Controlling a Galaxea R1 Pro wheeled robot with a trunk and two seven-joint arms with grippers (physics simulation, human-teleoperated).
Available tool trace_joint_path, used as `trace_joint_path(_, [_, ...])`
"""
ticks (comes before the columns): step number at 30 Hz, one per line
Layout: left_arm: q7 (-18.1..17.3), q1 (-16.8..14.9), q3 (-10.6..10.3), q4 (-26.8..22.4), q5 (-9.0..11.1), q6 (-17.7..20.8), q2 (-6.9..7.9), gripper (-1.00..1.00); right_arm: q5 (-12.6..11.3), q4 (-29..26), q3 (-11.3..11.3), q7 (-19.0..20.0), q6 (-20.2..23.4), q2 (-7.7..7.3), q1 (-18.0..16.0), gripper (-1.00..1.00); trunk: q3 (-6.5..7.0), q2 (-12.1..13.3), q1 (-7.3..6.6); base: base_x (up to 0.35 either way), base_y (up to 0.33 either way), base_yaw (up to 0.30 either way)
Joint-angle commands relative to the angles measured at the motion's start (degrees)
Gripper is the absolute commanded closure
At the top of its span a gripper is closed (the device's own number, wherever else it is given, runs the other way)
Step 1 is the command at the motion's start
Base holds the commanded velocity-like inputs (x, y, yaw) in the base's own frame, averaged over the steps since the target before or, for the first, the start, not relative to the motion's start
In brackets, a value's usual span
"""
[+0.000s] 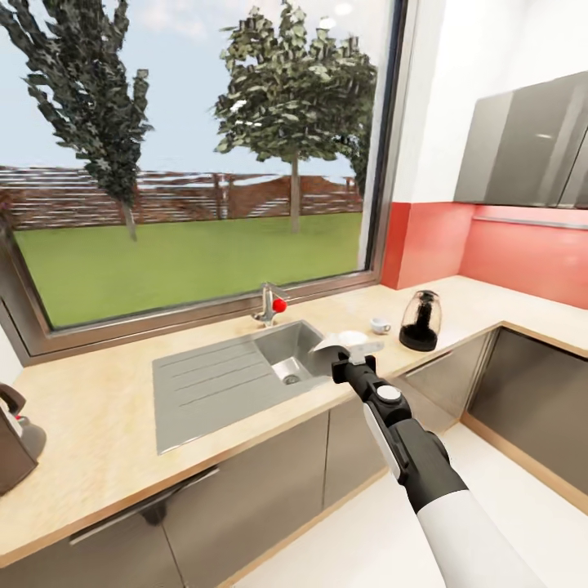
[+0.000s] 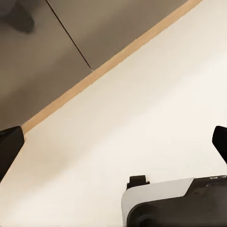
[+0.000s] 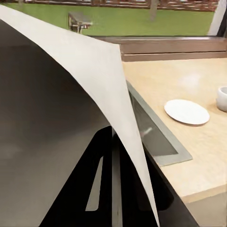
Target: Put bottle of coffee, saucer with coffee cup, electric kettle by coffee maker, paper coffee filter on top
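My right gripper is shut on the paper coffee filter, a whitish sheet held over the right edge of the steel sink. In the right wrist view the paper coffee filter fans out wide over the black fingers. The white saucer lies on the kitchen countertop just past the sink, and the coffee cup stands beside it. The electric kettle stands right of the coffee cup. A dark appliance cut by the left edge looks like the coffee maker. My left gripper is open, over the floor.
A faucet with a red knob stands behind the sink under a large window. Grey cabinet fronts run below the worktop, which turns a corner at the right under red wall tiles and grey wall cabinets. Pale floor lies before the cabinets.
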Motion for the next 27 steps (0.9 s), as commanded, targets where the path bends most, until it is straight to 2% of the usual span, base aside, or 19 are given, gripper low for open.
trace_joint_path(1, [0.13,-0.04,0.38,0.27,-0.61,-0.23,0.31,-1.00,-0.19,-0.09,0.00,0.02,0.31,-0.01,0.01,1.00,-0.02,-0.04,0.02,0.001,-0.005,0.277])
trace_joint_path(7, [0.29,0.06,0.54,3.25,0.17,-0.23,4.15,-1.00,-0.20,-0.09,0.03,0.02,0.31,-0.01,0.01,1.00,-0.02,-0.04,0.02,0.000,-0.002,0.276])
trace_joint_path(8, [0.30,0.06,0.56,3.66,0.43,-0.24,4.41,-1.00,-0.20,-0.09,0.04,0.02,0.31,-0.01,0.01,1.00,-0.02,-0.04,0.02,0.000,0.000,0.276])
trace_joint_path(10, [0.28,0.07,0.57,5.37,2.26,-0.36,5.07,-1.00,-0.21,-0.05,0.05,0.02,0.31,-0.01,0.00,1.00,-0.02,-0.04,0.02,0.000,0.000,0.276])
trace_joint_path(13, [0.13,0.13,0.55,6.98,5.88,-2.58,5.43,-1.00,-0.21,-0.06,0.06,0.02,0.31,-0.01,0.01,1.00,-0.02,-0.04,0.02,0.000,0.000,0.277])
trace_joint_path(16, [0.08,0.15,0.54,7.41,7.44,-6.13,5.56,-1.00,-0.21,-0.08,0.06,0.02,0.31,-0.01,0.02,1.00,-0.02,-0.04,0.02,0.000,0.000,0.276])
trace_joint_path(20, [0.07,0.16,0.48,7.54,8.03,-8.03,5.52,-1.00,-0.21,-0.08,0.06,0.02,0.31,-0.01,0.02,1.00,-0.02,-0.04,0.02,0.000,0.000,0.276])
trace_joint_path(27, [0.06,0.13,0.44,7.51,8.21,-8.52,5.33,-1.00,-0.21,-0.03,0.13,0.02,0.31,-0.01,-0.01,1.00,-0.02,-0.04,0.02,0.000,0.000,0.277])
